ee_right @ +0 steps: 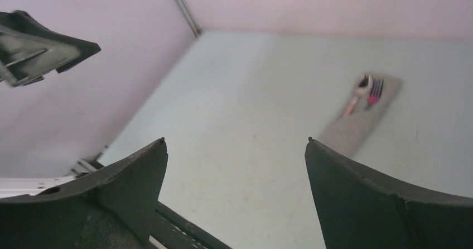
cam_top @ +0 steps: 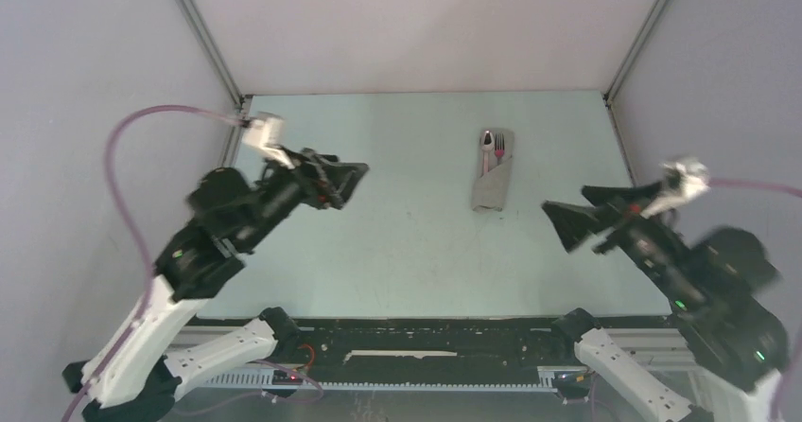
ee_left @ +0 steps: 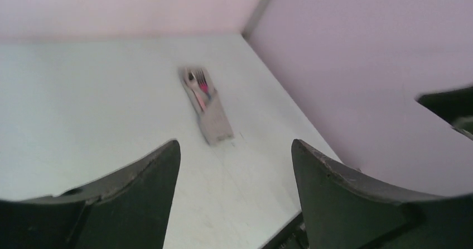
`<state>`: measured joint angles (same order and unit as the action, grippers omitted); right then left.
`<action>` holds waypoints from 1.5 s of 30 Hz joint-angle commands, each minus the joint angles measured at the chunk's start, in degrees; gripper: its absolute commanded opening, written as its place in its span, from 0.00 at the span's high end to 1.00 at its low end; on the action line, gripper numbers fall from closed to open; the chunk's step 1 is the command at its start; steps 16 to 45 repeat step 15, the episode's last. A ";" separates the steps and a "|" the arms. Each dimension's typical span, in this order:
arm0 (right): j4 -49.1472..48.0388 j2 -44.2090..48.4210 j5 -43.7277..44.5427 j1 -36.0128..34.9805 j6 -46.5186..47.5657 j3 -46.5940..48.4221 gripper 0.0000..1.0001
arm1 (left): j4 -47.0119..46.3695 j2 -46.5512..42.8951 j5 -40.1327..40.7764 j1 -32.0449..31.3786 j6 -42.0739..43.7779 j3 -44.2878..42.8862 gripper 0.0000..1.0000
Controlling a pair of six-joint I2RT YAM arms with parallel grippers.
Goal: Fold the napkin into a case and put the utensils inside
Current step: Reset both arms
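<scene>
Item, left gripper (ee_left: 234, 148): my two dark, matte fingers (ee_left: 139, 199), broad with curved inner edges, are standing well parted and released, with only bare table showing between them. It is hovering well apart from the case, on the case's left.

Item, right gripper (ee_right: 234, 143): fingers (ee_right: 385, 199) of the same dark, wedge-like shape, one edge lightly scuffed, are gaping wide and grasping nothing. It is hovering on the case's right and somewhat nearer than it.

Item, case (cam_top: 491, 187): the napkin is lying as a narrow, flat, layered pocket of light-grey matte cloth, tapering along its length, between my two grippers and apart from both.

Item, utensils: a spoon (cam_top: 487, 141) with a pale silvery bowl and a fork (cam_top: 499, 144) with dark tines are poking out of the case's far mouth side by side, their thin pinkish handles running down into the cloth.

Item, table (cam_top: 407, 242): a smooth, pale greenish sheet is lying under the case.

Item, walls (cam_top: 416, 25): plain, pale panels are standing around the case behind and at both sides, joined by metal posts (cam_top: 203, 34).

Item, cable (cam_top: 118, 157): a pinkish cord is looping along my left arm, far left of the case.
</scene>
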<state>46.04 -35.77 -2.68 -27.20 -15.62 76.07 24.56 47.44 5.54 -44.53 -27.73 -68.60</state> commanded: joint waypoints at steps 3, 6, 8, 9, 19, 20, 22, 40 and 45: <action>9.68 4.96 -0.06 0.19 0.00 12.75 0.00 | 19.57 -3.24 9.85 0.84 11.71 -15.43 0.19; 12.02 5.46 3.42 0.20 2.18 17.96 0.00 | 21.89 -4.54 11.35 0.82 13.22 -20.59 0.16; 12.44 5.91 5.82 0.25 3.37 19.92 0.00 | 22.64 -5.52 11.96 0.85 13.67 -23.53 0.12; 12.51 6.09 6.23 0.27 3.92 20.58 0.00 | 22.76 -6.20 12.03 0.83 13.86 -24.65 0.10; 11.00 7.56 7.12 0.62 5.41 20.79 0.00 | 24.19 -9.17 15.14 0.83 15.22 -30.20 0.00; 11.00 7.56 7.12 0.62 5.41 20.79 0.00 | 24.19 -9.17 15.14 0.83 15.22 -30.20 0.00; 11.00 7.56 7.12 0.62 5.41 20.79 0.00 | 24.19 -9.17 15.14 0.83 15.22 -30.20 0.00; 11.00 7.56 7.12 0.62 5.41 20.79 0.00 | 24.19 -9.17 15.14 0.83 15.22 -30.20 0.00; 11.00 7.56 7.12 0.62 5.41 20.79 0.00 | 24.19 -9.17 15.14 0.83 15.22 -30.20 0.00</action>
